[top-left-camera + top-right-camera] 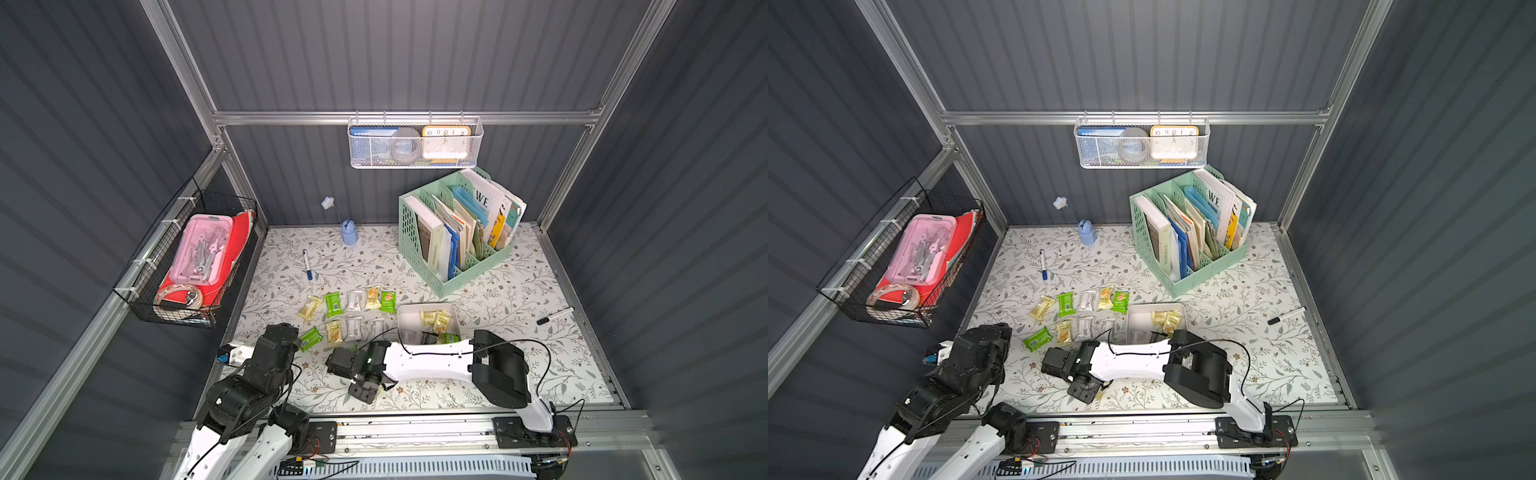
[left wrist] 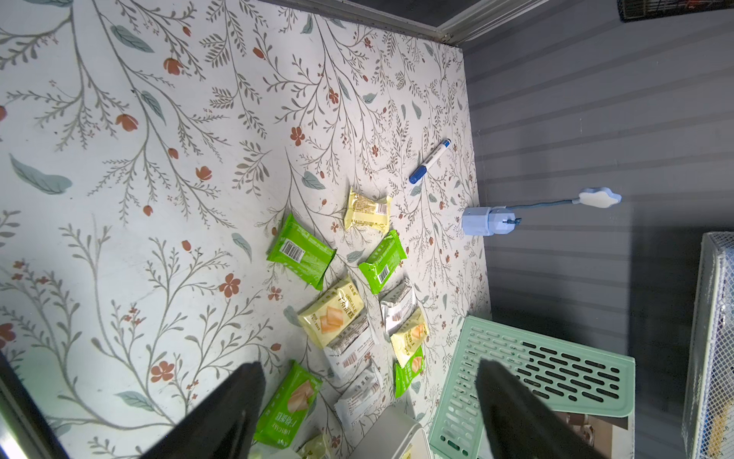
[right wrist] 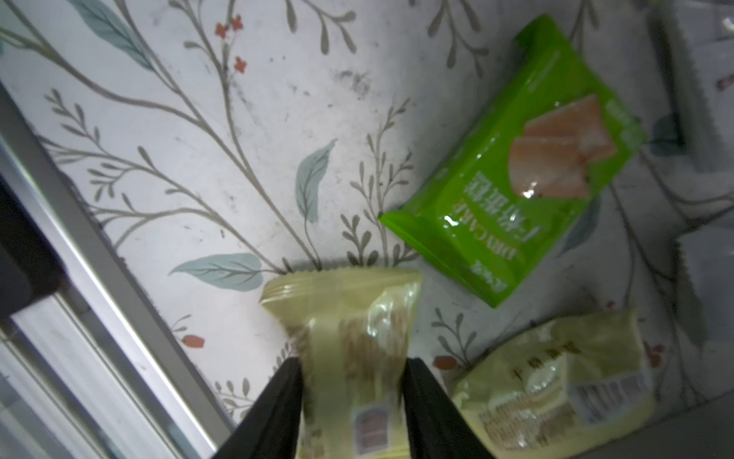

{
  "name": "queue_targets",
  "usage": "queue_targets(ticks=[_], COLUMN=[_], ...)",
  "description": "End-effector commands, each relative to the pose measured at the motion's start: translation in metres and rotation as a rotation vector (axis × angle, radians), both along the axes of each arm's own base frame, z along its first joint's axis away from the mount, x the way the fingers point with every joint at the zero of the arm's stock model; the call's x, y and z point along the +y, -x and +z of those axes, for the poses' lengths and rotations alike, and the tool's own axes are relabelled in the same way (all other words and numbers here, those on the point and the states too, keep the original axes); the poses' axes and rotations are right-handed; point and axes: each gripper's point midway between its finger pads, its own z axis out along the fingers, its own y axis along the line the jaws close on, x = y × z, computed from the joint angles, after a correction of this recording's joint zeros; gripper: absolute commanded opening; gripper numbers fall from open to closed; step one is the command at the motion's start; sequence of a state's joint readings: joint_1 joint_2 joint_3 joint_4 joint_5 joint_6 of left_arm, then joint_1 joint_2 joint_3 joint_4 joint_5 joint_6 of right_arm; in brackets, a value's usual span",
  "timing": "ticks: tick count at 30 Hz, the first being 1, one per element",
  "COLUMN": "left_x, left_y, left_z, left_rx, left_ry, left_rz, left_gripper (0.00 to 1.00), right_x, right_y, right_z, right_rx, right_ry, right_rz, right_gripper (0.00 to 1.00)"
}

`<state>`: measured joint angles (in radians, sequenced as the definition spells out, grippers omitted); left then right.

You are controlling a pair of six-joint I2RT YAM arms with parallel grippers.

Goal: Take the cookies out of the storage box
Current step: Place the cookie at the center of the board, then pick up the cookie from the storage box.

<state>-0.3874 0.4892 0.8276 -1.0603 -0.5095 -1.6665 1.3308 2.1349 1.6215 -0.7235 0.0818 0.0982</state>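
Between the right claw point(image 3: 352, 363) fingers we see a pale yellow packet point(image 3: 349, 318). Both fingers touch its sides, so we log it as grasped, though the packet is blurred. Just past the claw tips a green packet point(image 3: 516, 171) lies flat on the floral table point(image 3: 258, 99). Beside the claw lies a second yellow packet point(image 3: 556, 381), apart from the grasped one.

Both top views put this claw low over the table. The storage box point(image 1: 426, 306) sits behind its forearm, well apart from the tips. Inside the box are yellow cookies point(image 1: 434, 319), plus darker ones partly hidden by the arm. Loose cookies point(image 1: 353, 301) lie in two rows on the table beyond the claw, beside the box.

Left claw point(image 2: 371, 367) is released, fingers wide apart with nothing gripped. The rows of packets lie ahead of it, and a blue-capped marker point(image 2: 429, 161) lies farther ahead.
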Motion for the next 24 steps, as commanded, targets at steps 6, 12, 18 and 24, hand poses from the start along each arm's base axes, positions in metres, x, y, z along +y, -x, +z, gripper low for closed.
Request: queue_targets(ticks=[6, 12, 18, 24], left_x=[-0.009, -0.019, -0.038, -0.078], left_y=[-0.013, -0.028, -0.051, -0.089], left_z=[0.007, 0.013, 0.016, 0.001], left_rx=[-0.008, -0.009, 0.003, 0.000], left_ry=[-0.032, -0.060, -0.104, -0.191], left_rz=[-0.065, -0.126, -0.229, -0.481], left_gripper=[0.89, 0.89, 0.90, 0.91], right_x=[0.009, -0.010, -0.060, -0.118], right_y=[-0.001, -0.020, -0.049, -0.082], right_z=[0.037, 0.091, 0.122, 0.152], right_rx=[-0.022, -0.110, -0.152, -0.195], right_ry=[-0.091, -0.244, -0.317, -0.373], right_rz=[-0.019, -0.138, -0.375, -0.598], right_gripper=[0.57, 0.56, 0.55, 0.54])
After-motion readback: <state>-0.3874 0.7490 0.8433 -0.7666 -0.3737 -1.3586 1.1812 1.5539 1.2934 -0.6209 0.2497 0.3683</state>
